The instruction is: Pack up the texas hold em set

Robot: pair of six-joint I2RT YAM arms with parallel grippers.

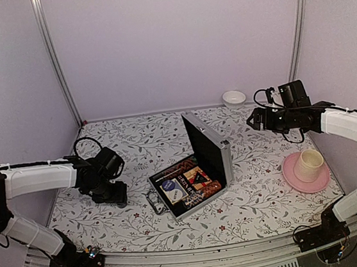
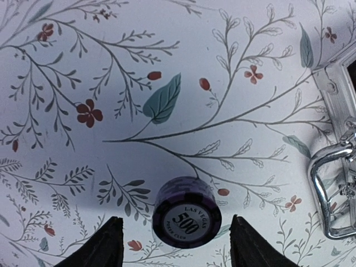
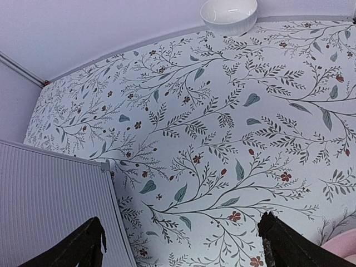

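Top view: L claw [image 1: 118, 201] sits low over the flowery cloth [image 1: 134, 138], tips pointing down. Just to its R is the case [image 1: 186, 190]. It's open, inside facing up, and the handle [image 1: 155, 204] points at the L claw. The lid [image 1: 207, 144] stands up on the side away from that claw. I can't tell which side of the case is longer. Things inside are chips and card decks. There's lots of bare cloth behind and to the L of this claw. R claw [image 1: 252, 120] hangs up high past the lid, w/ a white bowl [image 1: 234, 97] behind it by the back wall. A cream cup [image 1: 309, 164] on a pink plate [image 1: 300, 181] sits nearer the front.

L wrist view: the claw [image 2: 175, 221] is partly open. A stack of chips stands btwn its black fingers [image 2: 105, 245], w/ a gap on each side. It's round, dark w/ purple marks, upright on the cloth, w/ the "500" face up. The shiny metal handle [image 2: 328, 192] and case edge [image 2: 334, 83] are off to the R, well apart. Cloth ahead is open.

R wrist view: the claw [image 3: 181, 231] is spread wide and holds nothing. Its dark fingers [image 3: 83, 245] are far apart. The ribbed silver lid [image 3: 50, 206] is by the L finger. The smooth bowl [image 3: 229, 14] is far ahead by the wall. A bit of plate [image 3: 342, 245] is by the R finger. Open cloth lies btwn.
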